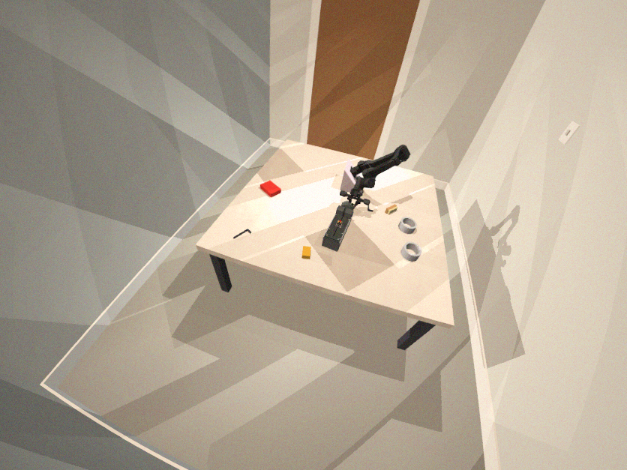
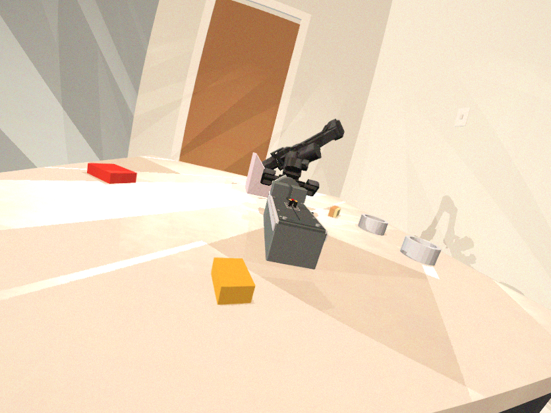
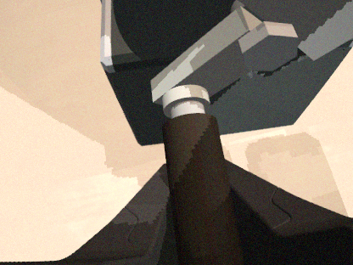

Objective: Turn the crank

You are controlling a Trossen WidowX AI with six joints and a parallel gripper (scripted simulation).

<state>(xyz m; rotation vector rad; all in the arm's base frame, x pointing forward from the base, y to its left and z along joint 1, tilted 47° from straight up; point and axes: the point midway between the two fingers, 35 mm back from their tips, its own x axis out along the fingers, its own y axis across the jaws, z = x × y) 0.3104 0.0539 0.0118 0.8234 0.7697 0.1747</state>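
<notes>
The machine, a dark grey box, stands on the table. Its crank arm slants from upper right to lower left in the wrist view, ending at a pale collar and a dark brown handle. My gripper is shut on the handle at the machine's far end. The slide's red pointer shows as a tiny spot on the machine's top, among small black and yellow parts. It is too small to tell whether it is level with the brass marks.
A pale pink panel stands beside the arm. A thin black hooked piece is close right of the gripper. A small tan block and two grey rings lie further right. An orange block is near the machine's front.
</notes>
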